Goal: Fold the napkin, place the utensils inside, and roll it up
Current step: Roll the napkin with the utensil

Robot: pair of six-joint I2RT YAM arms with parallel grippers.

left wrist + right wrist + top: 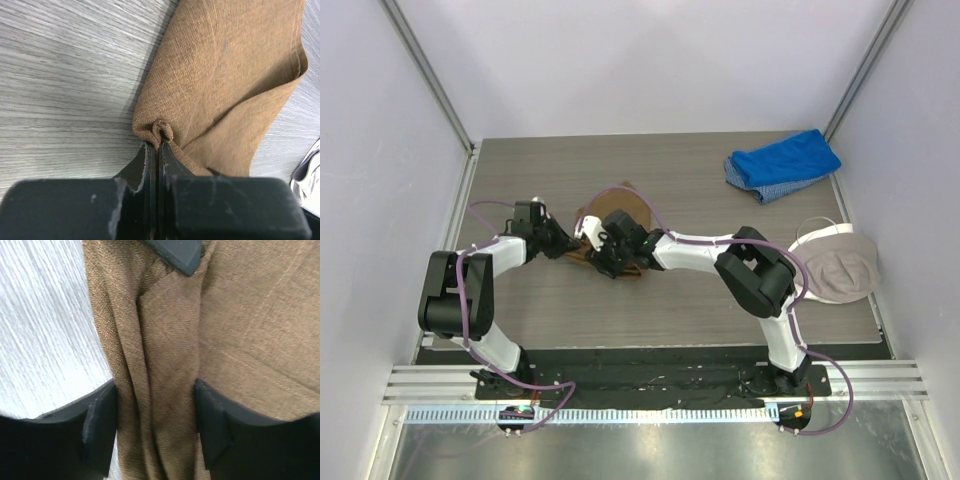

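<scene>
Brown napkin [220,90] is lying mid-frame; your left gripper [158,145] is squeezing its edge tight, your right gripper [155,412] is sitting spread around a fold.

The napkin [632,207] is a plain tan-brown cloth with a fine ribbed weave. It lies near the middle of the table, a little left of centre, bunched and folded over itself rather than spread flat; from above only its far part shows as a rounded brown flap. In the left wrist view [225,75] the cloth lies in at least two layers, and its nearest edge is gathered into a small puckered nub, clamped between the closed fingers of the left gripper [157,146]. In the right wrist view [250,330] long soft creases run through it, and one raised fold sits between the parted fingers of the right gripper [155,420].
</scene>
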